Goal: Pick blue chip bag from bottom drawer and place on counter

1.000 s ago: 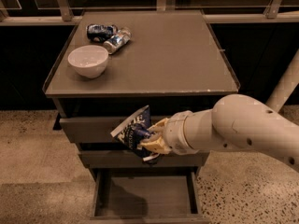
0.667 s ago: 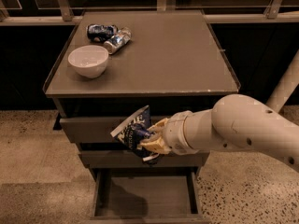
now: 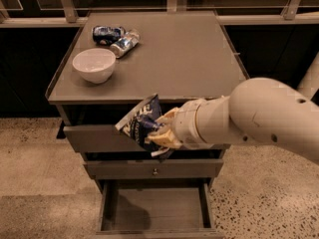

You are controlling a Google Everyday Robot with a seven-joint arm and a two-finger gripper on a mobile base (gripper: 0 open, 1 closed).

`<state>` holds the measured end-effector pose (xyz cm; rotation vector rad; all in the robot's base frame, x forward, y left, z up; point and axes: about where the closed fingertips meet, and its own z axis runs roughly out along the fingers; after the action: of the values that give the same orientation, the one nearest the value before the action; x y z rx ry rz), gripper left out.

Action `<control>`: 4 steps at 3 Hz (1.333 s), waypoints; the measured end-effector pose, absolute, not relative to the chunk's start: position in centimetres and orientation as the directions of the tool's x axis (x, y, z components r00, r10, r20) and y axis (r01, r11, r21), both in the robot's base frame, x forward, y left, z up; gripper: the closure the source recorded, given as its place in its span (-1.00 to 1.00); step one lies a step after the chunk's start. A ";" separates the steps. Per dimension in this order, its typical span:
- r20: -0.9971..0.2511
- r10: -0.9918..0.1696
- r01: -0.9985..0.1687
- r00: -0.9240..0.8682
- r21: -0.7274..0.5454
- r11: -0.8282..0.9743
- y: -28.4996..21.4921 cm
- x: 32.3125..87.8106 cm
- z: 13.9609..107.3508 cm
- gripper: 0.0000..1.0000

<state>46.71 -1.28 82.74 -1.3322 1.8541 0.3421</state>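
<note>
Holding the blue chip bag [image 3: 141, 122] pinched tight, your gripper [image 3: 160, 132] hung in front of the top drawer [image 3: 94, 137], just under the edge of the counter [image 3: 184, 59]. The bottom drawer [image 3: 154, 210] stood open with nothing in it. You needed to lift the bag higher than that edge first, then go forward. The bare middle looked best, away from the bowl [image 3: 93, 63] and the cans [image 3: 115, 36].

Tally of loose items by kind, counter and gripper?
bowl: 1, on the counter
cans: 2, on the counter
blue chip bag: 1, held by the gripper below the counter's front edge
total: 4
</note>
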 end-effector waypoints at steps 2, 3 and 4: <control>-0.786 -0.618 -0.834 -0.034 -0.319 0.451 -3.8 51.2 90.4 1.00; -0.830 -0.558 -0.864 0.001 -0.282 0.418 -5.9 55.0 90.1 1.00; -0.854 -0.521 -0.867 -0.009 -0.253 0.430 -7.7 58.9 89.7 1.00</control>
<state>58.87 -7.70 89.75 -1.2240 1.6707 0.4274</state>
